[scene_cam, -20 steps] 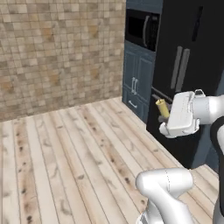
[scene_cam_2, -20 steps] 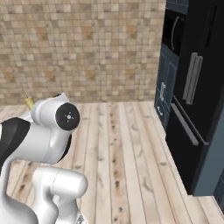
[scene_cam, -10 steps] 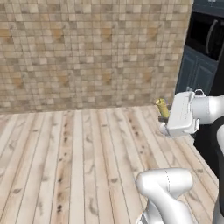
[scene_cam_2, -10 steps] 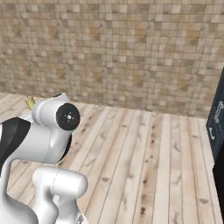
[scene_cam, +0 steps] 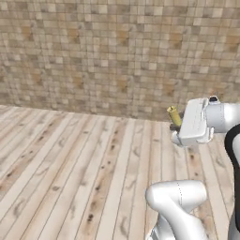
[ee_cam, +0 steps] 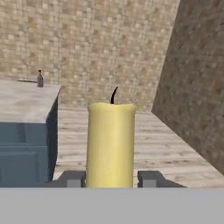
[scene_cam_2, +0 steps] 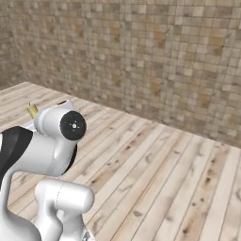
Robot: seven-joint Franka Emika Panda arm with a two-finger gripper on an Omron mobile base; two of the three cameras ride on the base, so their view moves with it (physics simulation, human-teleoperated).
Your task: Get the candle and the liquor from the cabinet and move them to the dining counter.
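Note:
My gripper [ee_cam: 110, 178] is shut on the candle [ee_cam: 110, 144], a yellow stick with a black wick that stands upright between the fingertips [ee_cam: 149, 178]. In the left base view the candle [scene_cam: 174, 115] juts out past the white hand, with the gripper [scene_cam: 176, 127] held at chest height above the floor. Its yellow tip [scene_cam_2: 32, 110] peeks over the arm in the right base view. Far off at the left of the hand view stands the dining counter [ee_cam: 22, 103], beige-topped with a blue base. The liquor [ee_cam: 40, 78], a small dark bottle, stands on its top. The cabinet is out of view.
A tiled stone wall [scene_cam: 117, 56] runs across the back, with a second wall [ee_cam: 197, 78] meeting it in a corner to the right in the hand view. Pale wooden floorboards [scene_cam: 70, 164] spread in front of the base.
The whole picture has swung: the base has turned, so the dark fridge and blue units have slid out of both base views. The candle stays in the gripper as before.

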